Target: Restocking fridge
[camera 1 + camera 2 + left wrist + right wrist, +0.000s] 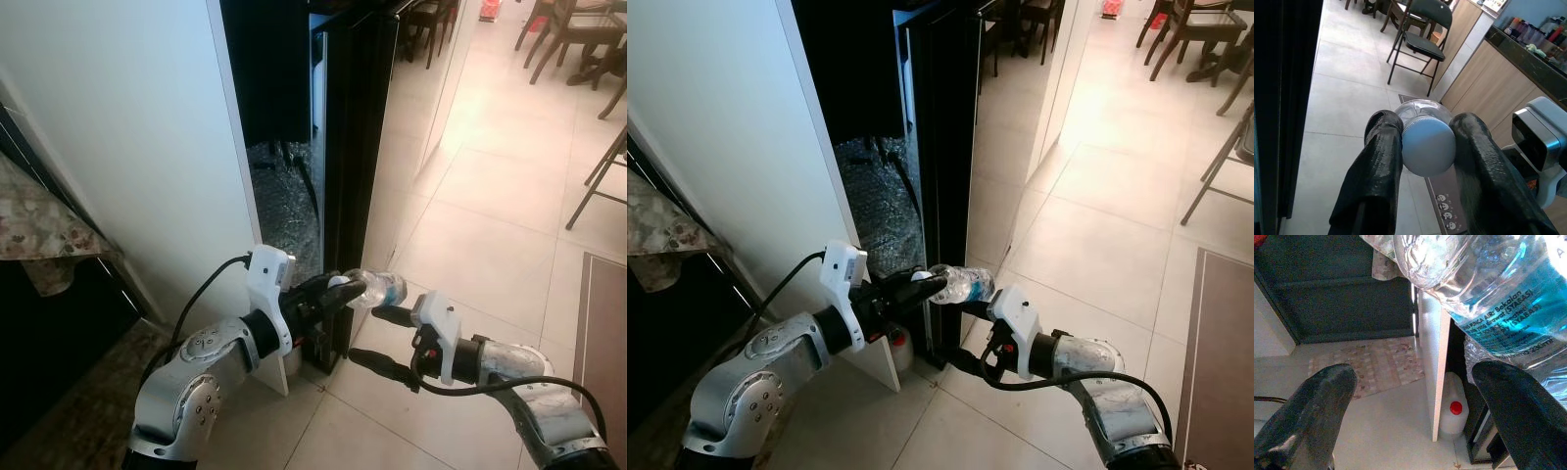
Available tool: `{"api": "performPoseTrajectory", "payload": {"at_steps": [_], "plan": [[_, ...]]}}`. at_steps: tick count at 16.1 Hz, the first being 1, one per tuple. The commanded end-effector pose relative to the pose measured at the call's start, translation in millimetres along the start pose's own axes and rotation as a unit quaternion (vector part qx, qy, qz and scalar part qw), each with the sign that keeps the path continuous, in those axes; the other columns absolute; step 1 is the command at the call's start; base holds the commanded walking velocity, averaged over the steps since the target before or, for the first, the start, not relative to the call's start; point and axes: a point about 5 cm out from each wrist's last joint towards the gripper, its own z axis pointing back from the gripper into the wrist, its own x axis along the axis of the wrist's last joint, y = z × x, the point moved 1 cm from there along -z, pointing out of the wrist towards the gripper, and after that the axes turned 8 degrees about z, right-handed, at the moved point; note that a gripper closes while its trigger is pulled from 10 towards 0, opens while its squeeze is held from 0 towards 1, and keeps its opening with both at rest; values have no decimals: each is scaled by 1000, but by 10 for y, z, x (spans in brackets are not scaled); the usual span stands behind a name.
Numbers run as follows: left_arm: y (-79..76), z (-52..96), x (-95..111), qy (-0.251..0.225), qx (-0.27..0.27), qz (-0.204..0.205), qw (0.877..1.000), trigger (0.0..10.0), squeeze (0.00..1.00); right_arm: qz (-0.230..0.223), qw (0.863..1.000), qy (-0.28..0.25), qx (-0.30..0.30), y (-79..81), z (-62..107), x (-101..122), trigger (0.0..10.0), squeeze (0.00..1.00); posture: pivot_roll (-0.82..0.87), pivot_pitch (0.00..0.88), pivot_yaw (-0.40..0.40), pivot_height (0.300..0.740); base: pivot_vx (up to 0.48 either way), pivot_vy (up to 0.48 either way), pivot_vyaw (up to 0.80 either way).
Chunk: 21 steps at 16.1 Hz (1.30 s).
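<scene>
Clear water bottle point(377, 289) — blue label, white cap, left end effector point(343, 287) clamping it, right end effector point(377, 340) wide.

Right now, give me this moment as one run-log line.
left gripper: shut on water bottle at cap end | right gripper: open, below bottle | fridge: dark door edge just behind bottle

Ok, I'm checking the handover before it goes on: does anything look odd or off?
One thing: the left gripper holds the water bottle by its neck and shoulder, lying sideways, body unsupported. The right gripper is open just beneath it. No spill visible.
</scene>
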Motion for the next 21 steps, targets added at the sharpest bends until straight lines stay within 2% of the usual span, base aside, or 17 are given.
{"api": "performPoseTrajectory", "payload": {"at_steps": [1,6,10,12,14,17,19,20,21], "plan": [[-76,11,25,-5,-29,-2,1000,10000,0,-5,999,15,-42,-128,100,-38,10000,0,54,0,17,740,0,0,0],[-61,7,21,-3,-24,-8,1000,10000,0,-9,999,13,-29,-92,80,-50,10000,0,56,0,17,740,0,0,0],[53,-24,142,-51,28,-30,998,10000,0,-55,997,40,41,131,145,-244,10000,0,54,0,17,740,0,0,0],[77,-45,170,-63,42,-34,997,10000,0,-88,993,64,53,225,234,-428,10000,0,54,0,17,740,0,0,0],[141,-57,137,-58,73,-51,994,10000,0,-143,985,93,33,273,331,-700,10000,0,48,0,20,740,0,0,0],[293,-23,51,-21,120,-98,988,10000,0,-183,973,137,-12,297,425,-1005,10000,0,48,0,22,740,0,0,0],[446,75,-9,13,146,-125,981,10000,0,-213,953,186,-108,303,476,-1339,10000,0,50,0,26,740,0,0,0],[531,131,-27,28,162,-138,977,10000,0,-235,934,208,-168,296,509,-1478,10000,0,49,0,30,740,0,0,0],[707,244,-51,54,197,-160,966,10000,0,-288,891,235,-260,344,566,-1677,10000,0,45,0,36,740,0,0,0]]}}
